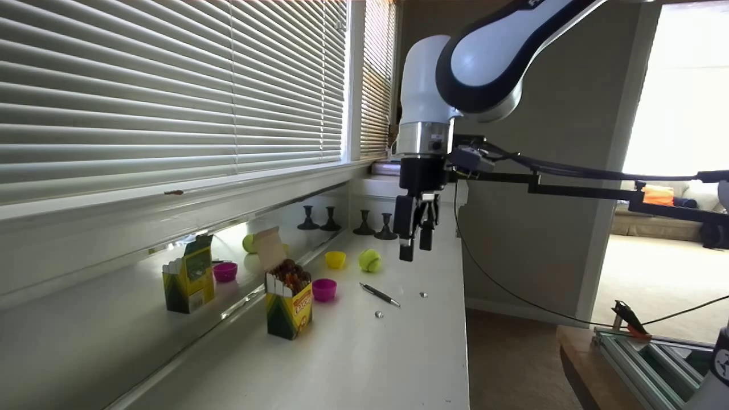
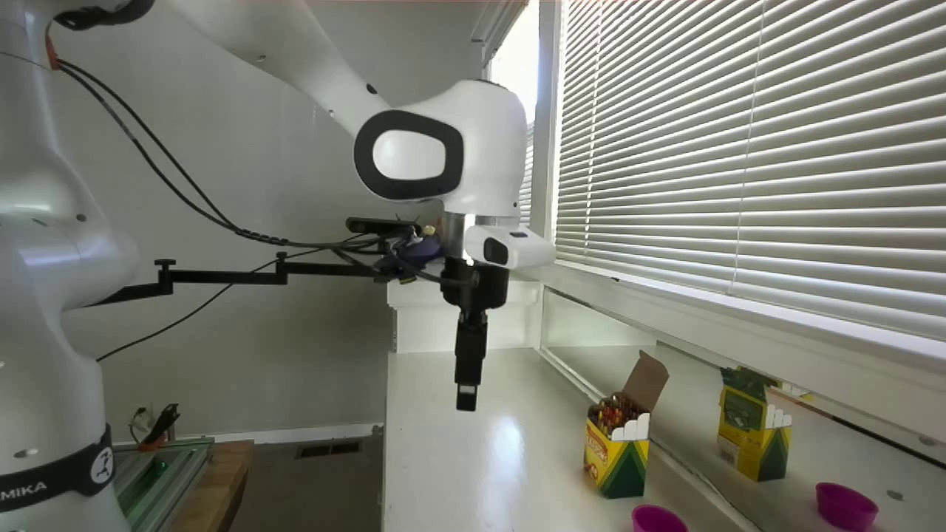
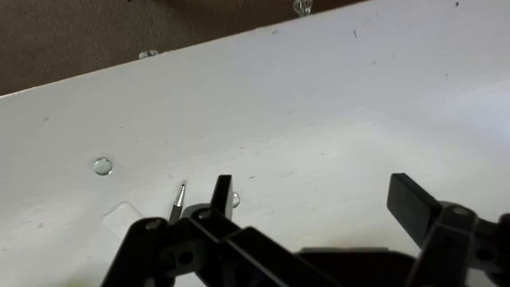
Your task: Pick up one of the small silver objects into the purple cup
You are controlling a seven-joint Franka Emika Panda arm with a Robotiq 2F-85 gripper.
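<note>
Pincer (image 1: 416,246) aloft, jaws parted, silver objects (image 1: 379,314) and purple cup (image 1: 324,291) well below

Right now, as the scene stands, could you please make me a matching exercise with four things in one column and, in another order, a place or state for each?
Things
1. purple cup
2. gripper
3. crayon box
4. pen

Places and states
A. lid up, crayons showing
B. lying flat near the small silver objects
C. open, above the white surface
D. upright beside the crayon box

Pairs: 1-D; 2-C; 3-A; 4-B
</note>
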